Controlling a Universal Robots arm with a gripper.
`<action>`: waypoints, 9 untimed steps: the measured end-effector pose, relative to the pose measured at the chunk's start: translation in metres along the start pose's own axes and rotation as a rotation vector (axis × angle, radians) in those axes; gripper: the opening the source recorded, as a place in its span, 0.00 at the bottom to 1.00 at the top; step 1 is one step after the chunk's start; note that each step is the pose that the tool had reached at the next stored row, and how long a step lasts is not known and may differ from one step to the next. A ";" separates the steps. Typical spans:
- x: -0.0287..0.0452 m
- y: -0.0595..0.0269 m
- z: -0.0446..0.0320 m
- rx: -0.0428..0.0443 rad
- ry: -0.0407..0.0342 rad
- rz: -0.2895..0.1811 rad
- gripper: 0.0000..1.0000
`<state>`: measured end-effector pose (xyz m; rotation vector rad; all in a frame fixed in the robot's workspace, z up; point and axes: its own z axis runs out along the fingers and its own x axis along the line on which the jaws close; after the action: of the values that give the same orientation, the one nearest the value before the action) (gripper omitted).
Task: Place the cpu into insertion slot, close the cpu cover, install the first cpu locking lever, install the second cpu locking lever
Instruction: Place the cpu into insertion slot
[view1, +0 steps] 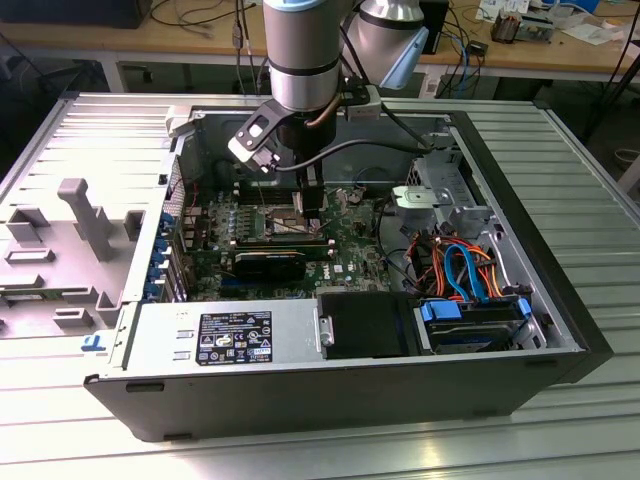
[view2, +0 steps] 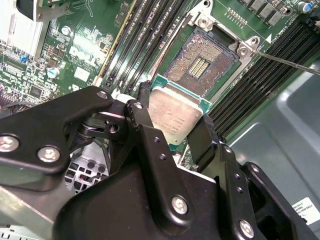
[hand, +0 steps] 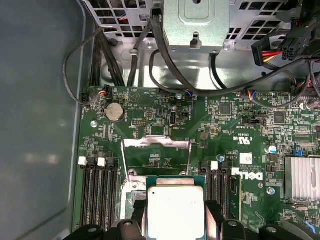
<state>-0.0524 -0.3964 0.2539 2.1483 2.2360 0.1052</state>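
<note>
**Tool (view2: 175, 116) pinched narrow on the cpu (view2: 172, 111), with the slot (view2: 202, 62) lying bare just beside it.**

Two black, bolted fingers (view2: 147, 130) clamp the chip by opposite edges. Its top is a flat, dull silvery-grey square, faintly scuffed, with a green edge showing underneath. The slot is a dark square recess carpeted with fine coppery contacts, inside a silver metal rim. In the first wrist view the cover (hand: 156, 144), a thin silver frame with a cut-out centre, stands swung open just beyond the chip. Long black memory slots (view2: 135, 45) flank the slot on the green board (hand: 225, 120). In the exterior view the arm (view1: 300, 50) reaches down into an open dark case (view1: 350, 400) on a ribbed metal bench (view1: 580, 150).
</note>
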 end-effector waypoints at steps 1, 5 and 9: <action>0.0000 0.0000 0.0000 0.0000 -0.0001 0.001 0.55; 0.0000 0.0000 0.0001 -0.0001 -0.0004 0.006 0.55; 0.0000 0.0000 0.0002 -0.0002 -0.0007 0.010 0.55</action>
<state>-0.0524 -0.3964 0.2537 2.1598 2.2245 0.1050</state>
